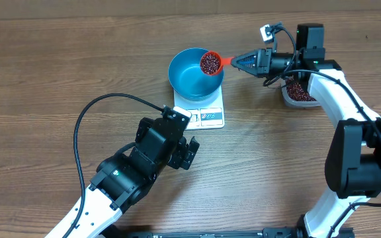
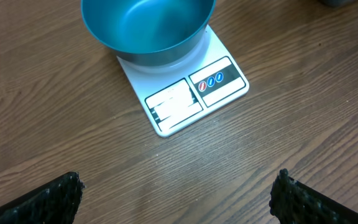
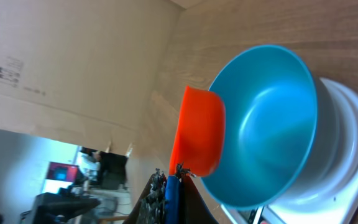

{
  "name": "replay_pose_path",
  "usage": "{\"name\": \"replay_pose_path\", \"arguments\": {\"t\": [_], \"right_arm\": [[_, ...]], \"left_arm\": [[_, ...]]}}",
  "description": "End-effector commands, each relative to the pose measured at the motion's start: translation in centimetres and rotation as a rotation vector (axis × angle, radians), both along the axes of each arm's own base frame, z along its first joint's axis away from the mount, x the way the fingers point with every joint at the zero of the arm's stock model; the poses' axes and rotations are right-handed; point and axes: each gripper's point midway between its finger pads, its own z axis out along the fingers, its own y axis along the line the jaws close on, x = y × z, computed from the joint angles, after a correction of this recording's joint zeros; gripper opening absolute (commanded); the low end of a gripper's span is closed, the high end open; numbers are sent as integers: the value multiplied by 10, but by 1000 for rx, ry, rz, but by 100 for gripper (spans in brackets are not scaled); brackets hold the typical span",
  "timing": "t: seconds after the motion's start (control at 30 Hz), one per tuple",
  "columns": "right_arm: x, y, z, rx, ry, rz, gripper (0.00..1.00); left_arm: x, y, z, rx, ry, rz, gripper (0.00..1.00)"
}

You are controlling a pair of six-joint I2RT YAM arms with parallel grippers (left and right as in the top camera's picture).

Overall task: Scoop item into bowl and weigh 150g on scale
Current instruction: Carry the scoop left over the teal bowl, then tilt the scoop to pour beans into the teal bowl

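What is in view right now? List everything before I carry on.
bowl: one, blue, on the scale, no beans seen inside
scale: one, white, mid-table
scoop: one, red-orange, over the bowl's rim on the tub side, full
beans: many, dark red, in the scoop and in the tub
tub: one, clear, under the right arm
cables: two, black, one looped by each arm
table: one, brown wood
left gripper: open, empty, in front of the scale
right gripper: shut on the scoop's handle
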Motion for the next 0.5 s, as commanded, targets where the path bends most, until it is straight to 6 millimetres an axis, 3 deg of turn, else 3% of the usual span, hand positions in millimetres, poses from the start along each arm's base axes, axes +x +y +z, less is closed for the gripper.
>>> {"name": "replay_pose_path", "arguments": {"t": [0.0,0.2,0.47], "right_arm": [[1,9,-2,-32,-79,19,4],[12,10,-14,-127,-141,-25,4],[14,10,-13,-170,-293,12,4]], "left_arm": [[-1,-1,-4,11,9,-12,100],[-1,0,-4,11,9,-12,99],[-1,-1,-4,11,9,-12,99]]}}
